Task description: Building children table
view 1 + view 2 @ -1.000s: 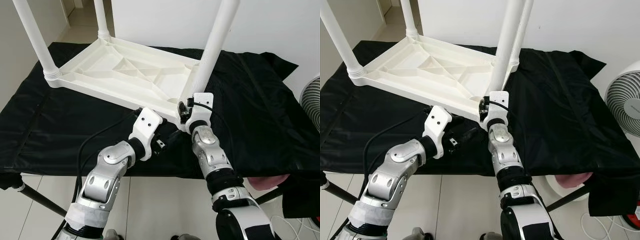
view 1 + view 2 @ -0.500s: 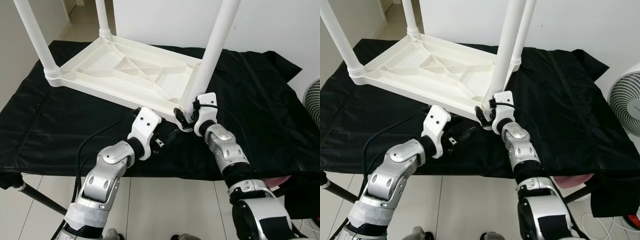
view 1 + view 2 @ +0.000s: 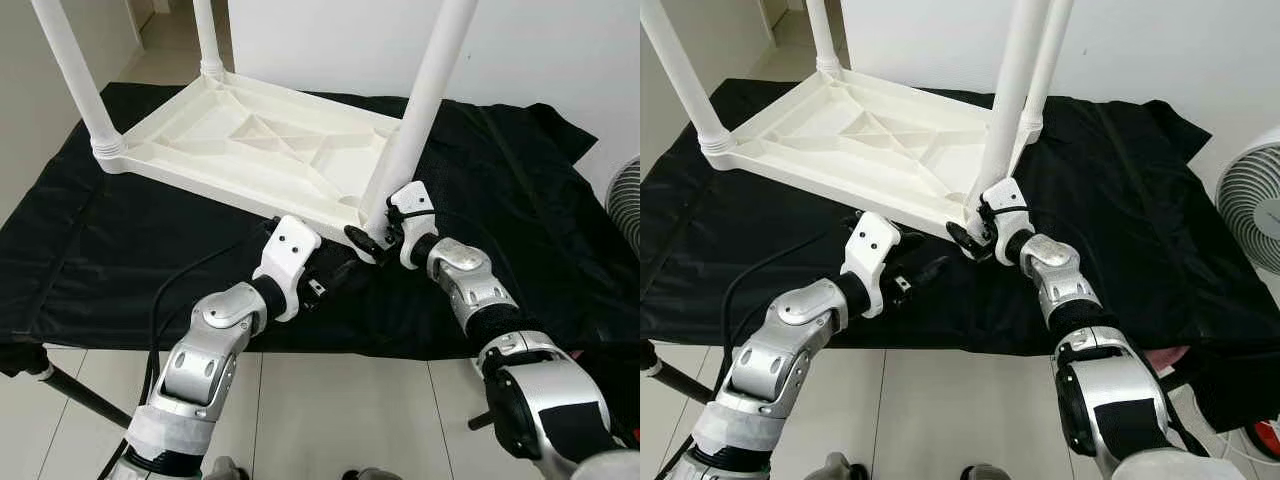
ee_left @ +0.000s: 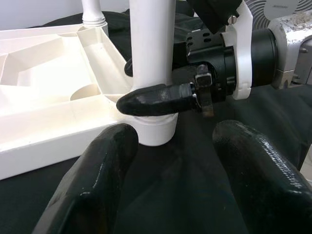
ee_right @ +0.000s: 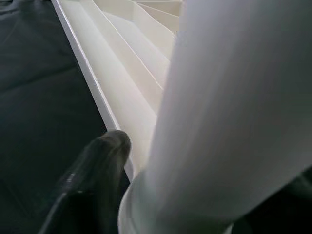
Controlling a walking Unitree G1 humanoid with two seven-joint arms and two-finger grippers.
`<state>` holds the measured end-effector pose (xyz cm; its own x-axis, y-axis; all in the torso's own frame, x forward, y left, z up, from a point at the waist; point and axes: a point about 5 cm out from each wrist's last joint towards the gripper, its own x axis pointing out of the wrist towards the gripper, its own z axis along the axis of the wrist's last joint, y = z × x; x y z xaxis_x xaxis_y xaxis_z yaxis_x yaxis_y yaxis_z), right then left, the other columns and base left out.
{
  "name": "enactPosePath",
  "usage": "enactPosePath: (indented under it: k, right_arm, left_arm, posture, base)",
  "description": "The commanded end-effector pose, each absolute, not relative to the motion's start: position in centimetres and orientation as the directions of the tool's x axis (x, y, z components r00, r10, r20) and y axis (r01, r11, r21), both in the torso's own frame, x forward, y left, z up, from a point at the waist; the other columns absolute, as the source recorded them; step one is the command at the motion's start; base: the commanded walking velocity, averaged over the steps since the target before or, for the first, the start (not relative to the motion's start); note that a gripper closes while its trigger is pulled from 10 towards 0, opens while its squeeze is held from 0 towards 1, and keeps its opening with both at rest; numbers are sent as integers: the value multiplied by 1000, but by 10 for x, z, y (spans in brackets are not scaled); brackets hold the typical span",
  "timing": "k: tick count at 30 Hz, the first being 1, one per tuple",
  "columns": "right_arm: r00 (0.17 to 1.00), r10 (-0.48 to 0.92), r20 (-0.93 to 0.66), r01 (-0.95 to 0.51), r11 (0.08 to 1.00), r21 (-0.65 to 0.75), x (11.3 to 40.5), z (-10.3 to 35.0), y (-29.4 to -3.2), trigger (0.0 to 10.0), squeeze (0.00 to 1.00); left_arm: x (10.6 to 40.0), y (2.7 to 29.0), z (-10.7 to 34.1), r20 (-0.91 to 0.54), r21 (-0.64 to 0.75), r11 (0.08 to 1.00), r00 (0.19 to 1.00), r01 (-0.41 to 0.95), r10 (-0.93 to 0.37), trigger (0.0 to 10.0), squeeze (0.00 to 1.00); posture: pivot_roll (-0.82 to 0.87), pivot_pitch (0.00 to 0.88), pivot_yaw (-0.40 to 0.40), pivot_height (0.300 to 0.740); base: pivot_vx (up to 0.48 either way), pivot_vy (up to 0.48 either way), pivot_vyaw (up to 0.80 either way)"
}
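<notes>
A white plastic children's table [image 3: 250, 140] lies upside down on a black cloth [image 3: 520, 200], its legs pointing up. My right gripper [image 3: 375, 235] is shut around the base of the near right leg [image 3: 420, 100], where it enters the corner socket. In the left wrist view one of its black fingers [image 4: 156, 100] crosses the front of the leg [image 4: 148, 44]. The right wrist view has the leg [image 5: 234, 97] close up beside one finger [image 5: 92, 170]. My left gripper [image 3: 335, 272] is open just in front of that corner, low over the cloth, holding nothing.
Two more white legs [image 3: 75, 80] [image 3: 205, 35] stand at the table's left corners. A white fan [image 3: 1250, 210] is on the floor at the right. The cloth's front edge runs just under my forearms, with tiled floor below.
My right forearm has swung out to the right and the wrist has turned around the leg's base, still gripping it. The left arm has stayed put.
</notes>
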<state>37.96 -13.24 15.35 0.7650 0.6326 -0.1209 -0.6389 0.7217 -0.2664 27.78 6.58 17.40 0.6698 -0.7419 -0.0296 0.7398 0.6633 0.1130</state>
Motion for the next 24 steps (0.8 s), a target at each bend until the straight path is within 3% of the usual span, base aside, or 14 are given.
enactPosePath:
  k: [1,11,12,17,24]
  right_arm:
    - [729,666,-159,-681,680,-271,377,147,-124,0,0]
    - [731,661,-168,-678,678,-284,377,142,-127,0,0]
    - [753,639,-156,-654,702,-281,377,142,-129,9961,0]
    - [818,571,-75,-570,785,-241,378,144,-133,10000,0]
    - [856,510,83,-491,852,-179,370,154,-111,10000,0]
  left_arm:
    - [279,66,175,-28,112,688,695,717,-719,10000,0]
    - [279,66,176,-27,113,689,696,715,-718,10000,0]
    - [279,65,176,-27,112,689,695,716,-718,10000,0]
    - [278,64,175,-27,109,687,693,719,-721,10000,0]
    - [279,62,174,-31,106,679,685,726,-728,10000,0]
  posture:
    - [-41,49,-5,740]
    - [-48,52,-9,740]
    - [-50,54,-10,740]
    - [-57,56,-6,740]
    - [-70,63,-1,740]
  base:
    - [0,0,0]
    - [0,0,0]
    - [0,0,0]
    - [0,0,0]
    - [0,0,0]
